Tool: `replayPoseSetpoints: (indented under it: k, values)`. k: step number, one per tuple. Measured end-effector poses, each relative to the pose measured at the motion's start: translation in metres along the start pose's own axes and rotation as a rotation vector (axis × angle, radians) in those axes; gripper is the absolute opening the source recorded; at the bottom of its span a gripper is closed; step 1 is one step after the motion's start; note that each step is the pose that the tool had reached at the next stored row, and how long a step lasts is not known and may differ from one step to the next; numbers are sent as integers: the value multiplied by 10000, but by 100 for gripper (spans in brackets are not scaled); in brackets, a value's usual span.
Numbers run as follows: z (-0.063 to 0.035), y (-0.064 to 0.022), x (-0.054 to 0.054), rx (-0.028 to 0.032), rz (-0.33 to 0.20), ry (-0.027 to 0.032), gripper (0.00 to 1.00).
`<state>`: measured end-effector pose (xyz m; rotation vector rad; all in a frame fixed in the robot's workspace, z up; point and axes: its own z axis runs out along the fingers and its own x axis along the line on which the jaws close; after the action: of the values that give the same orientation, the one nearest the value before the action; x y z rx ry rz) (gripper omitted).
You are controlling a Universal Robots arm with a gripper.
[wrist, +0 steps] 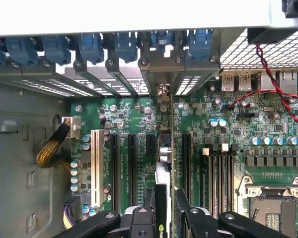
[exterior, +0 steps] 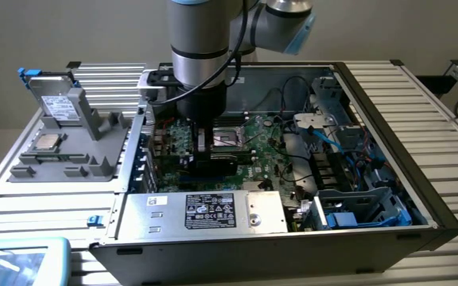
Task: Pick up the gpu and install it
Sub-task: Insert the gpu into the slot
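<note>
Slatted aluminium table carries an open computer case, lying on its side against a plain pale wall. From the exterior view, the arm reaches straight down into the case, and the gripper sits low over the motherboard, just beside the bare CPU socket on the exterior view's left. A dark card, which I take to be the gpu, stands on edge between the fingers, close to the board. On the table on the exterior view's left, a grey holder keeps a boxy drive and a loose processor. The power supply lies at the near edge of the case.

In the wrist view, the gripper is partly closed on the gpu, whose black edge with a green logo and silver end runs between the black fingers. It hangs over the expansion slots, its end pointing toward the rear bracket openings under the blue latches.

The risk I see is misalignment: if the card's edge lands beside the slot instead of in it, pressing down could bend the card or damage the connector. The bracket could also catch on the rear frame, tilting the card in the grip.
</note>
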<state>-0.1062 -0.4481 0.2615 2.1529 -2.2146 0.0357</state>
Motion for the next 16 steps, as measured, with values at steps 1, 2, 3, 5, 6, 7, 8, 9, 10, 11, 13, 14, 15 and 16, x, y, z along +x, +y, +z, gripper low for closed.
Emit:
replayPoseSetpoints:
  k: [1, 2, 3, 5, 6, 7, 8, 9, 10, 11, 13, 14, 15, 16]
  values:
    - [0, 0, 0, 0, -1, 0, 27]
    - [0, 1, 0, 0, 0, 0, 27]
    - [1, 1, 0, 0, 1, 0, 27]
    - [2, 2, 1, -1, 1, 2, 27]
    - [6, 1, 0, 0, 1, 0, 27]
    - [12, 1, 0, 1, 1, -2, 27]
    - [16, 1, 0, 0, 0, 0, 27]
    - [15, 1, 0, -1, 1, 2, 27]
    - [16, 1, 0, -2, 1, 3, 27]
    - [17, 1, 0, -2, 1, 3, 27]
    - [23, 3, -1, -1, 1, 0, 27]
    - [30, 3, -1, -2, 1, 0, 27]
    - [39, 3, -2, 2, 1, -1, 27]
    - [44, 5, -2, 0, 1, -1, 27]
